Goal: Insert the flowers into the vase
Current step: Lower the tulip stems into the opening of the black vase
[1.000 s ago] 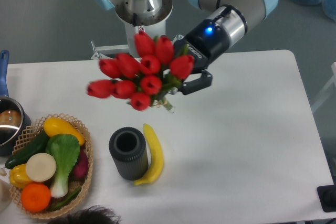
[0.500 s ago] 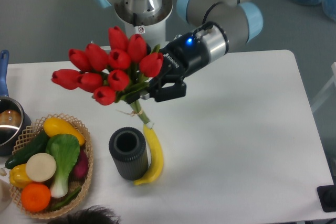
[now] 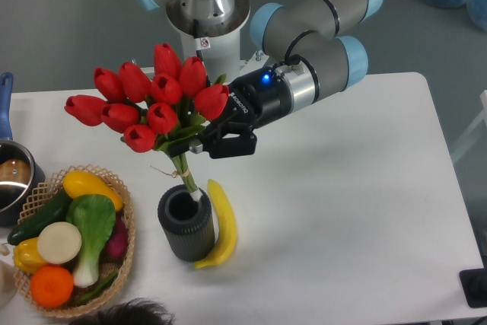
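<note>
A bunch of red tulips, the flowers (image 3: pixel 144 100), hangs above the table's left middle, buds tilted up and to the left. My gripper (image 3: pixel 199 142) is shut on the green stems just below the buds. The pale stem ends (image 3: pixel 185 182) reach down to the right rim of the vase (image 3: pixel 186 222), a short dark ribbed cylinder standing upright with its round mouth open. Whether the stem tips are inside the mouth or just at its rim, I cannot tell.
A yellow banana (image 3: pixel 222 222) lies against the vase's right side. A woven basket (image 3: pixel 114 188) full of vegetables and fruit sits at the front left. A metal pot (image 3: pixel 11 176) with a blue handle stands at the left edge. The robot base (image 3: pixel 205 17) is at the back.
The gripper has carried the flowers left and down, and the bunch has swung more upright. The stem ends went from above the banana's tip to the vase's rim.
</note>
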